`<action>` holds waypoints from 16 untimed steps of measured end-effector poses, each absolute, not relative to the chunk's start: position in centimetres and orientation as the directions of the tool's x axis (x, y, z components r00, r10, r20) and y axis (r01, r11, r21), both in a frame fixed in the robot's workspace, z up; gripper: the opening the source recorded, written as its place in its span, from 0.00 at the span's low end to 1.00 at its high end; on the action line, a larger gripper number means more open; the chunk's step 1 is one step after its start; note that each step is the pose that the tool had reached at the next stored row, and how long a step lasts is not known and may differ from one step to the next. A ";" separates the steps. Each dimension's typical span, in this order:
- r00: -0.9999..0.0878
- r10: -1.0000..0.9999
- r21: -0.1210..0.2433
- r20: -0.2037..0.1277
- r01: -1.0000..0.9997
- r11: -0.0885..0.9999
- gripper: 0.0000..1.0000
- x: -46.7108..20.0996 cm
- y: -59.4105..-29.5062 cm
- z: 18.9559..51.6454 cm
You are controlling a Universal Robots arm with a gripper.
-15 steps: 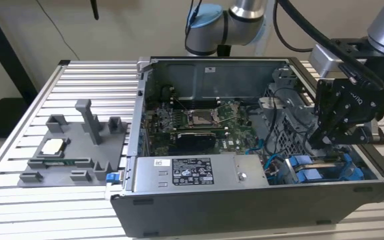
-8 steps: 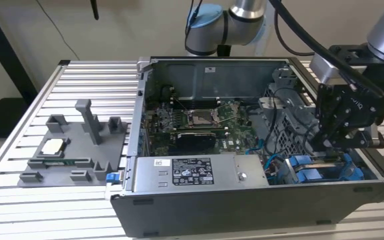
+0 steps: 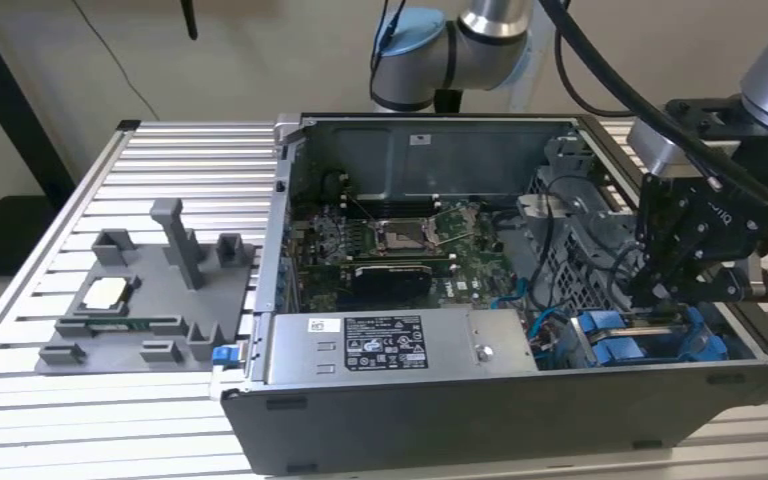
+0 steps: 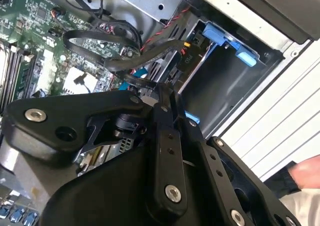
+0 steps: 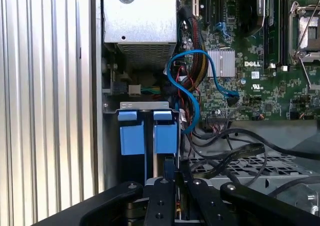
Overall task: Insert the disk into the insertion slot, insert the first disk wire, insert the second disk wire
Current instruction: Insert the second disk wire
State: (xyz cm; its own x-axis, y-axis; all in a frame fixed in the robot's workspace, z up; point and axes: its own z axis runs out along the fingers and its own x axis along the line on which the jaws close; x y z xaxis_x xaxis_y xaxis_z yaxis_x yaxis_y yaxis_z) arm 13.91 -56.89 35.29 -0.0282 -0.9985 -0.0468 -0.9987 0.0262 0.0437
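Note:
The dark computer case [image 3: 491, 420] lies open on the table. At its front corner on the exterior view's right, the disk sits in the insertion slot [image 5: 145, 106], its blue frame [image 5: 165, 136] showing beside a second blue frame [image 5: 132, 136]; the blue also shows in the exterior view [image 3: 611, 335]. My gripper [image 3: 658, 300] hangs just above that bay. In both wrist views its fingers stand close together [image 5: 170, 168], and a black wire plug [image 4: 132, 79] appears pinched at their tips [image 4: 152, 88]. Black disk wires [image 4: 100, 36] loop beside it.
A grey power-supply box [image 3: 384, 345] with a white sticker lines the case's near side, with the motherboard [image 3: 384, 245] behind it. A blue cable [image 5: 200, 71] arcs over the board. A grey fixture plate [image 3: 144, 300] lies on the ribbed table. A hand [image 4: 305, 173] is nearby.

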 end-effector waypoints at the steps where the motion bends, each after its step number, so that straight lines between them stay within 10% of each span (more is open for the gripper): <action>1: -0.028 -0.999 0.041 -0.047 -0.999 0.026 0.16 13.9 -56.9 35.3; 16: -0.025 -0.999 0.008 -0.042 -1.000 0.024 0.16 14.0 -56.9 34.5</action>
